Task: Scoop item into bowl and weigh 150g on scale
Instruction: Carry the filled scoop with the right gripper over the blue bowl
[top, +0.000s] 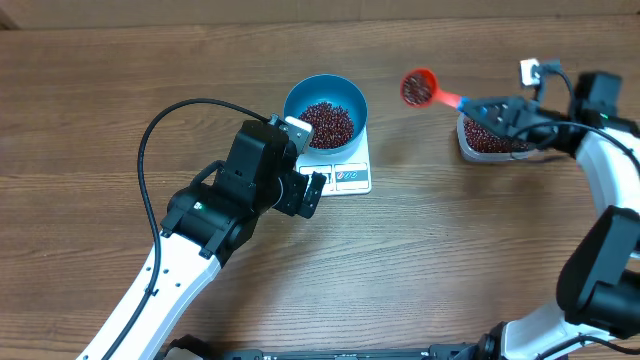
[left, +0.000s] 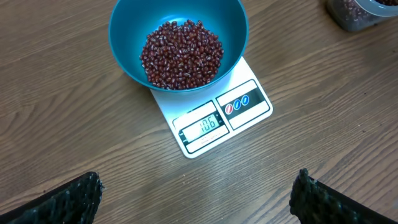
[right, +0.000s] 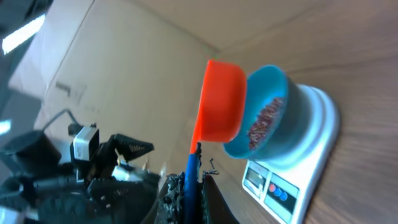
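On a wooden table (top: 90, 110), the white left arm reaches in from 7 o'clock, a black cable (top: 150, 150) looping off its side. The left gripper (top: 311, 192) hangs with its jaws spread wide and nothing between them, just off the 7 o'clock corner of the kitchen scale (top: 352, 176). From the left wrist camera, both dark fingertips (left: 68, 202) sit at the bottom edge, well apart, with bare tabletop between them.

At 12 o'clock from the table's centre, the white kitchen scale carries the blue bowl (top: 296, 100), which sits on the platform's far half. A loose pile of dark red-brown beans (top: 329, 124) covers the bowl's floor. The scale's grey display (left: 207, 126) faces 6 o'clock and shows three digits that appear to read 106; three round buttons lie beside it.

At 2 o'clock from the bowl, apart from it, an orange-red scoop (top: 417, 87) holds more beans. Its blue handle runs toward 4 o'clock into the right gripper (top: 490, 108), whose jaws are clamped tight on it. Directly under that gripper, at 3 o'clock on the table, stands a clear plastic tub (top: 466, 146) partly filled with the same beans.
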